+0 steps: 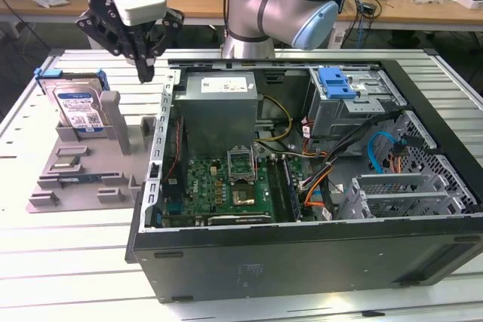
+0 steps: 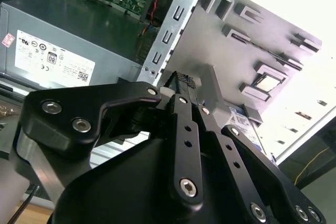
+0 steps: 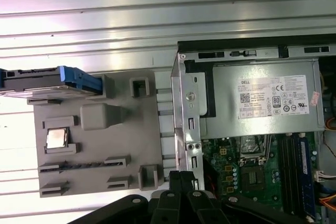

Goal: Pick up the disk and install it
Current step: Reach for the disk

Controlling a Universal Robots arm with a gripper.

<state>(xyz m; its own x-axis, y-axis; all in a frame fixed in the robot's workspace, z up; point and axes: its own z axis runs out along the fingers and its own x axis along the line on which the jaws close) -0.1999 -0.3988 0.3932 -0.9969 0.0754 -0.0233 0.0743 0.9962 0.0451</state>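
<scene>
The gripper (image 1: pixel 143 75) hangs with its jaws pressed together on nothing, near the disk (image 1: pixel 75 105), which stands on its edge in the grey stand (image 1: pixel 83 179) at the exterior view's left; I think it must open wide and line up straight over the disk's top.

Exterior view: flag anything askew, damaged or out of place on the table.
Nothing stands out. The disk stands on edge in the grey stand; the computer case lies open on its side. The gripper hangs empty above where stand and case meet.
</scene>
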